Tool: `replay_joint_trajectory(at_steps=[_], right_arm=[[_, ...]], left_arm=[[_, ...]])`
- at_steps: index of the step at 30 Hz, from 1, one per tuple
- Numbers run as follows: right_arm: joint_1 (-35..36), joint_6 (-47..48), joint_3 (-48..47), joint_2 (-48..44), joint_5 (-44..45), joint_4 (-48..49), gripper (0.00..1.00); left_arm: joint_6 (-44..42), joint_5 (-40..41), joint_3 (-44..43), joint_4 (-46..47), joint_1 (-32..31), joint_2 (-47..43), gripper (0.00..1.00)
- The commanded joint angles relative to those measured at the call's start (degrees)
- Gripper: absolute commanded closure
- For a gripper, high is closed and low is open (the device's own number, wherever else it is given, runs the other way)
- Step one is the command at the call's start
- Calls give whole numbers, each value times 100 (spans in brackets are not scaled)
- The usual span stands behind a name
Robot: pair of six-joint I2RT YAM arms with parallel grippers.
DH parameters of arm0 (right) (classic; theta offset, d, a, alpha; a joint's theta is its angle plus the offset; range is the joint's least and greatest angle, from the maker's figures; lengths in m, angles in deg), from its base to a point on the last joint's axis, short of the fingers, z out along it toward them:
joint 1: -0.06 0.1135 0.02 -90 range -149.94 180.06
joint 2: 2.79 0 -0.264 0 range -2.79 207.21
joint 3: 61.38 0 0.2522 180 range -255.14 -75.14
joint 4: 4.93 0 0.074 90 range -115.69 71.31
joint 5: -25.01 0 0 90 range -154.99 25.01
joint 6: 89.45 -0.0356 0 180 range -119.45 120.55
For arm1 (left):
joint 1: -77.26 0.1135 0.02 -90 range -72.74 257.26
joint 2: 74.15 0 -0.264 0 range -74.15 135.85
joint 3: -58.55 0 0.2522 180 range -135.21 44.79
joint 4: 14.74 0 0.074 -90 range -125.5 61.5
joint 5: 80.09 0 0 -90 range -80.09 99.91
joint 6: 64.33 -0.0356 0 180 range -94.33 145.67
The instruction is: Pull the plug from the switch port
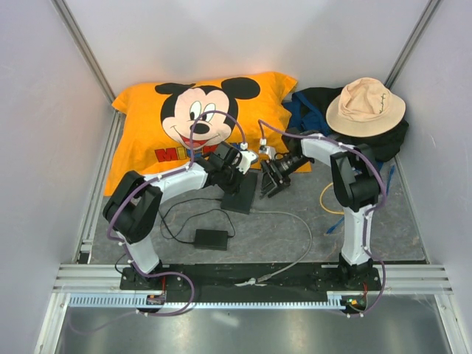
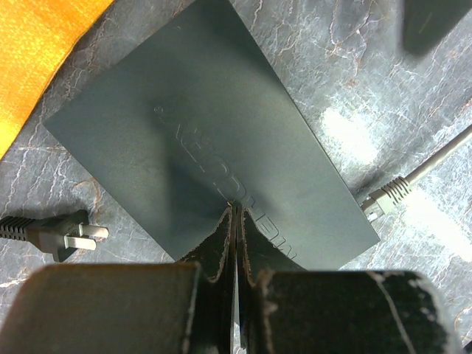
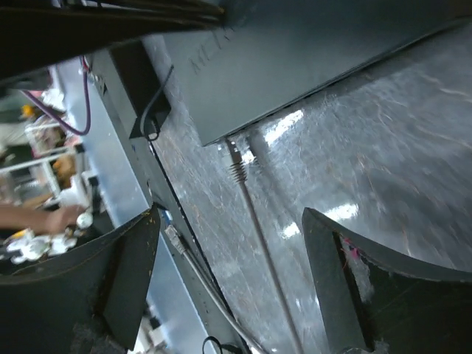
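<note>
Leftmost, an orange Mickey pillow (image 1: 140, 133) lay against the back wall, its near edge on the grey mat (image 1: 280, 247). Nearer the arm bases sat a small black brick (image 1: 210, 238) with a thin cord looping off to the left. A two-prong power plug (image 2: 63, 236) lay loose on the mat just left of the switch. The switch (image 1: 242, 195) lay flat on the mat at mid-table, just in front of the pillow, between the two wrists. Left claw (image 2: 234, 214): fingers pinched together with nothing between them, tips pressed down on the switch's top face at the raised lettering. At the switch's right-hand edge in the left wrist view lay the grey plug (image 2: 383, 198), clear tip pointing at the port side. Both wrist views put it right at that edge, but I could not tell whether the tip was seated, touching or just free. Its grey cable (image 1: 306, 236) curved away over the mat toward the near rail. Right claw (image 1: 271, 181): fingers spread wide, holding nothing, hanging just right of the switch with the cable running on the mat below the gap. Further right, a yellow cable (image 1: 324, 199) looped beside the right arm. At the far right corner, a tan hat (image 1: 365, 107) sat on dark clothing (image 1: 313, 103).
</note>
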Motion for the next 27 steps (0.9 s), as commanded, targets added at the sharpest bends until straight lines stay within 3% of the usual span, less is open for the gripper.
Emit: replay_joint_trajectory(at_steps=[1, 7, 15, 27], right_arm=[[123, 619, 152, 552, -532, -288, 18], [334, 392, 486, 799, -524, 115, 25], [738, -680, 653, 1010, -287, 1275, 34], [747, -1129, 601, 1274, 21, 1557, 47]], left_arm=[[-231, 19, 305, -381, -34, 2, 98], [-169, -42, 420, -337, -34, -42, 98], [-152, -60, 446, -319, -34, -16, 98], [-292, 46, 429, -336, -34, -77, 98]])
